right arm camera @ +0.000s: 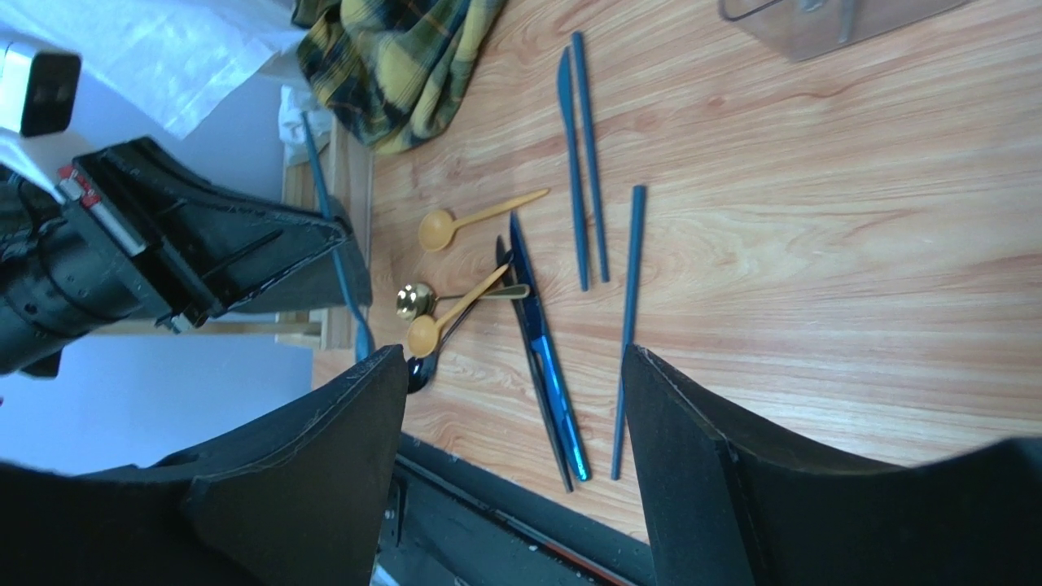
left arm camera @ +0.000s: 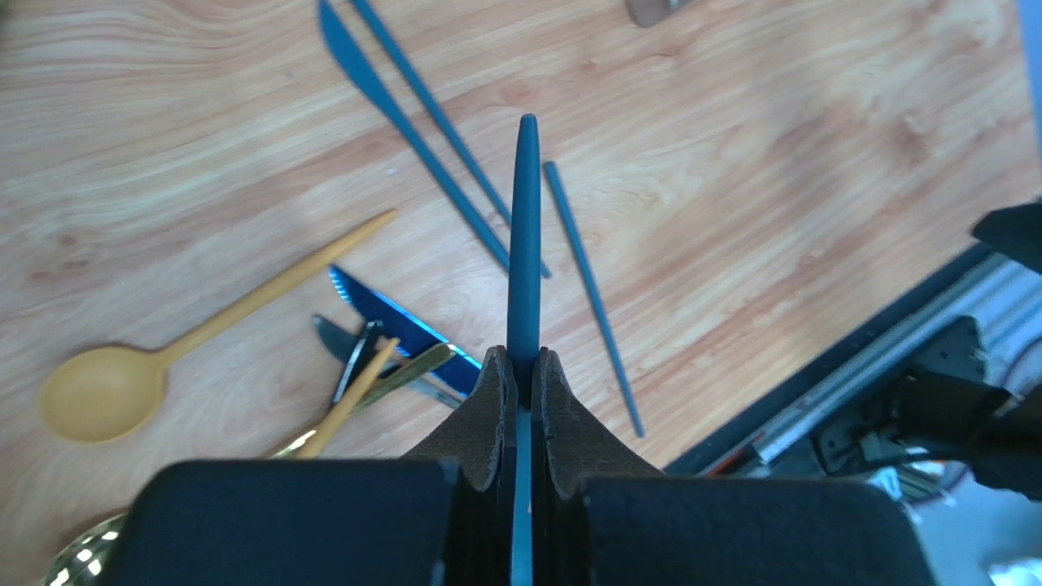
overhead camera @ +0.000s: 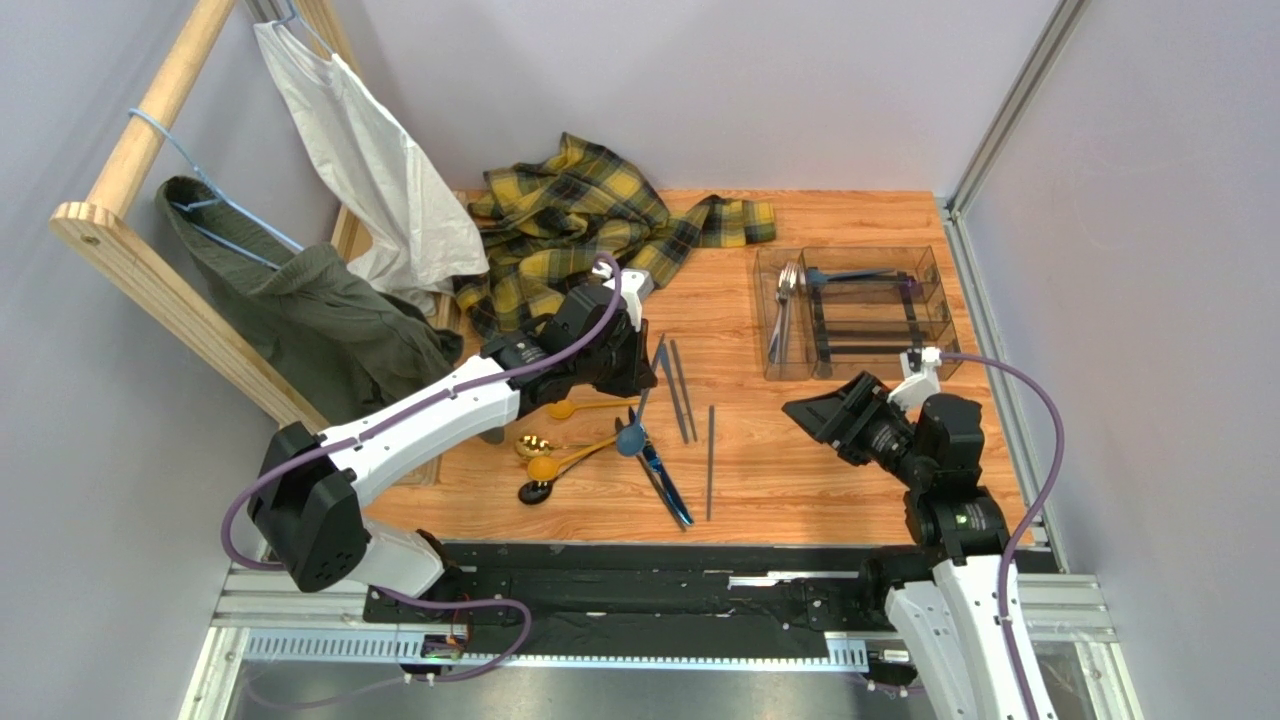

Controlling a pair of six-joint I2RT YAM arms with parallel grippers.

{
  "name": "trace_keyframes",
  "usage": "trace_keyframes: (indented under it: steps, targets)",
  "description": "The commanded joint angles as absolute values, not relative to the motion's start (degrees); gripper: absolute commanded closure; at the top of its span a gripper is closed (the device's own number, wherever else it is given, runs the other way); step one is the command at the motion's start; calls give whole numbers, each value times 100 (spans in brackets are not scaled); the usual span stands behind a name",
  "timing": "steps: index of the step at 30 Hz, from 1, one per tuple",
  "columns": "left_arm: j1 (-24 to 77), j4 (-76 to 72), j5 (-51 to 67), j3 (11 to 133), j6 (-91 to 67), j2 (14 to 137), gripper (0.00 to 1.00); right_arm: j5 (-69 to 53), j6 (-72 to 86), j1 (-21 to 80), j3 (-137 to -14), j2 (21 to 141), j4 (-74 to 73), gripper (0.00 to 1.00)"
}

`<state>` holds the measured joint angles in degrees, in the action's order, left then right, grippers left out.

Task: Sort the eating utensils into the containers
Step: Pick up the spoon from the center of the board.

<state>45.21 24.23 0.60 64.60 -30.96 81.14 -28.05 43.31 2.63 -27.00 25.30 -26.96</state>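
We find the left gripper (left arm camera: 522,366) pinching a teal spoon (left arm camera: 526,244), lifted above mid-table (overhead camera: 842,450). The right gripper (right arm camera: 511,366) stands spread and empty, near right. The far-right tray (overhead camera: 944,300) holds few pieces, while gold spoons (overhead camera: 579,408) and sticks (overhead camera: 709,462) lie unsorted; we judge most work outstanding.

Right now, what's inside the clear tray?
The clear tray holds silver cutlery in its left compartment and a dark bluish piece across its far end. Whether more lies among its dark strips cannot be told.
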Motion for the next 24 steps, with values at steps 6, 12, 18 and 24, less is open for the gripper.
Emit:
trace_keyframes:
  steps: [6, 12, 18, 24]
  targets:
    - [4552, 1258, 1782, 6100, -2953, 7989, 100, -2620, 4894, 1527, -2567, 2777, -1434, 32]
    - [4939, 1204, 1820, 5959, -2865, 7840, 100, -2198, 5607, 2336, -2425, 3664, -44, 33]
    - [5396, 1195, 1565, 5880, -2821, 7708, 100, -1995, 5712, 2637, -2838, 4656, 659, 34]
    - [5493, 1099, 1573, 5757, -2927, 7612, 100, -1916, 5731, 2689, -2971, 5027, 923, 36]
